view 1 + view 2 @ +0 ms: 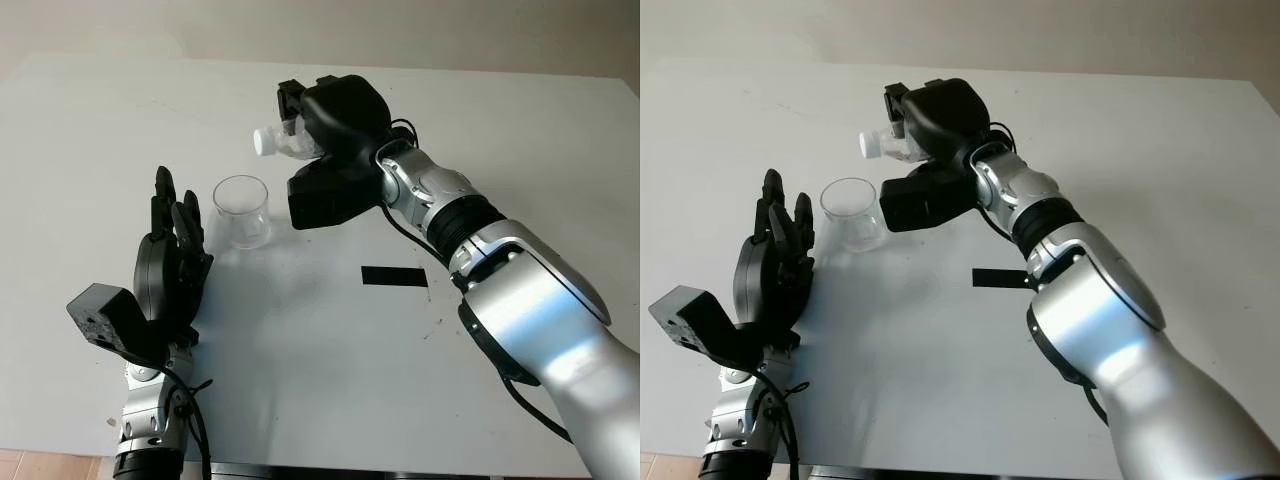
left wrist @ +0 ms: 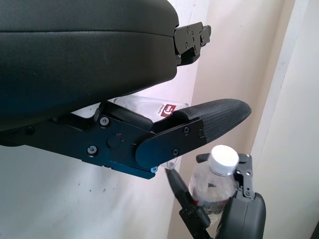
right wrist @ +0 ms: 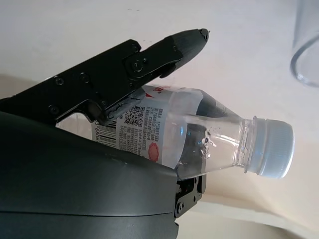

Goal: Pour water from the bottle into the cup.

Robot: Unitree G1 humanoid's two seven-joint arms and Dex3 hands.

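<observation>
Fingers of the right hand (image 1: 335,120) gripped the bottle (image 1: 283,141), tipped on its side with its white cap on, held above and just beside the empty cup (image 1: 241,210) on the table (image 1: 500,130), with no pouring underway, while the open left hand (image 1: 170,265) waited near the cup.

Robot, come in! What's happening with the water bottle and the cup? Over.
Right hand shut on water bottle, tipped toward cup, white cap on. Left hand open beside cup. Nothing in the way.
</observation>
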